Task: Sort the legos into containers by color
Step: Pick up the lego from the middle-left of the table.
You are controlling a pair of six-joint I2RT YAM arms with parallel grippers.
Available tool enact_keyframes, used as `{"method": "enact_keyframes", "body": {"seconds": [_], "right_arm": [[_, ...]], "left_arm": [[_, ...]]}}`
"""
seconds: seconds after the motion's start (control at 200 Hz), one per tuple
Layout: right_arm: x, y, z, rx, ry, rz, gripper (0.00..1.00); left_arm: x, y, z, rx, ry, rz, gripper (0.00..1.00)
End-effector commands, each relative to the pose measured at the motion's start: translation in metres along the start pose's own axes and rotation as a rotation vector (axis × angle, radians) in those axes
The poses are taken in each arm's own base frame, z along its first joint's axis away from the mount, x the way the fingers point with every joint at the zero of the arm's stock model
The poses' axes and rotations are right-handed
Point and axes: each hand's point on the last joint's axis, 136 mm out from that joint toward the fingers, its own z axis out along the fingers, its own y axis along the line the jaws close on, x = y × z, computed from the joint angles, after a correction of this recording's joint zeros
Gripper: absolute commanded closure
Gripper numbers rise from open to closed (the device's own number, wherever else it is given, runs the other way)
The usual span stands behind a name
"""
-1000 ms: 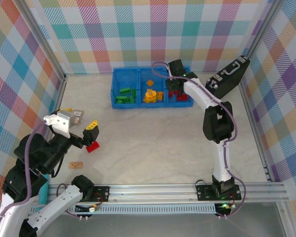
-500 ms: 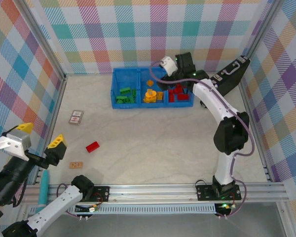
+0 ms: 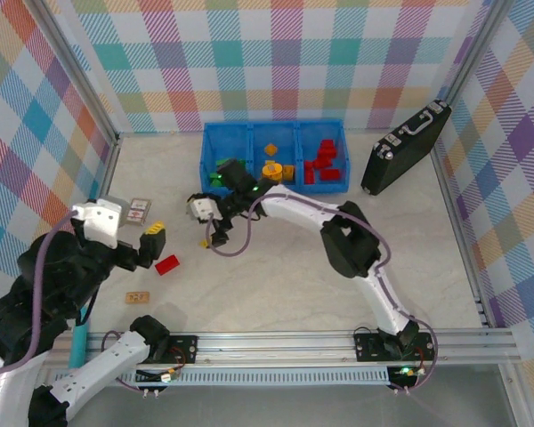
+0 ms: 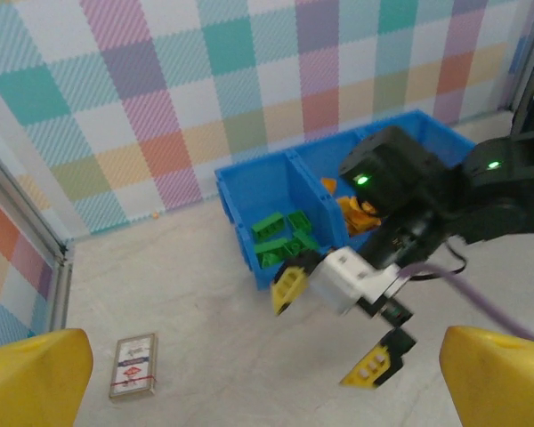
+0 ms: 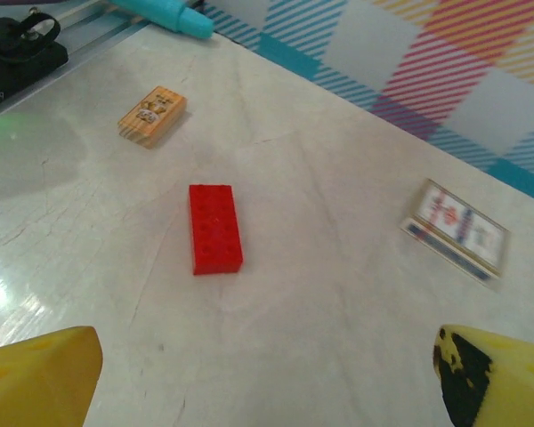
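The right gripper point(image 5: 267, 391) has its two yellow-tipped fingers point(image 5: 37, 378) spread wide with nothing between them, and a single red lego brick point(image 5: 215, 228) lies flat on the pale table point(image 5: 338, 320) ahead of the gap, nearer the finger at the left of that wrist picture. Beyond the brick, farther from the fingertips, sit a tan wooden tile point(image 5: 151, 116) and a teal marker point(image 5: 165, 13); a printed card point(image 5: 458, 229) lies ahead of the other finger. The left gripper point(image 4: 267, 391) is likewise splayed and empty, its yellow fingers point(image 4: 31, 378) at the lower corners of its wrist view. The same card is just ahead of one of them, and the blue tray point(image 4: 236, 191) stands well beyond. Green bricks point(image 4: 280, 240) lie in one tray compartment and orange ones point(image 4: 356, 209) in the next. From above, red bricks point(image 3: 325, 165) fill the third compartment, the red brick on the table is just beside the left gripper's fingertips, and a black case point(image 3: 406, 147) leans past the tray.
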Motion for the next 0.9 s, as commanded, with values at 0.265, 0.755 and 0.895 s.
{"method": "enact_keyframes", "body": {"seconds": [0.265,0.755,0.895], "right_arm": [[-0.028,0.009,0.09,0.015,-0.092,-0.137,0.01],[0.023,0.033,0.155,0.017,0.196,-0.108,0.19],[0.042,0.028,0.157,0.039,0.3,-0.046,0.22]], "left_arm": [[0.003,-0.021,0.014,0.087,-0.061,-0.011,0.0],[-0.003,-0.019,-0.01,0.119,-0.193,-0.026,0.0],[-0.001,-0.019,-0.013,0.122,-0.196,-0.021,0.0]]}}
